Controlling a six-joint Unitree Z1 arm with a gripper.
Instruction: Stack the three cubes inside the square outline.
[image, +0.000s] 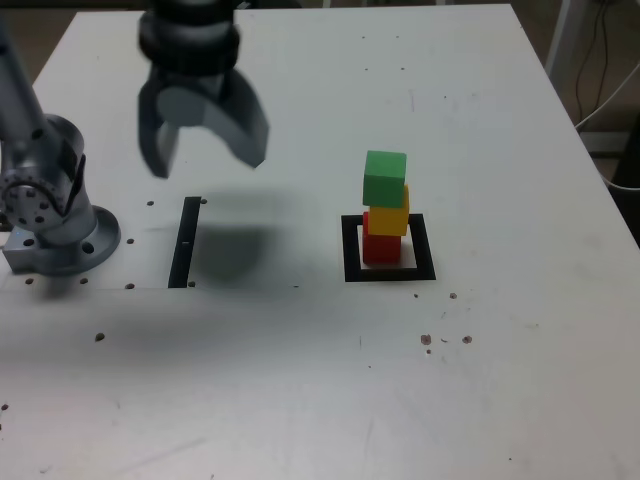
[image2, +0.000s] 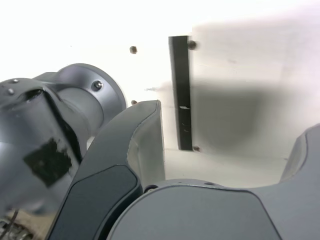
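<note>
On the exterior view's left, the grey metal jaws (image: 207, 150) are wide apart, holding nothing. To the right, the green cube (image: 385, 178) sits on the yellow cube (image: 389, 219), above the red cube (image: 381, 248) inside the flat black square outline (image: 352, 262).

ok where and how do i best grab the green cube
Probably by two opposite side faces of the green cube, pincer coming down from above: it tops the stack, its sides look flat and unobstructed, and gripping high should avoid nudging the yellow cube under it.
</note>
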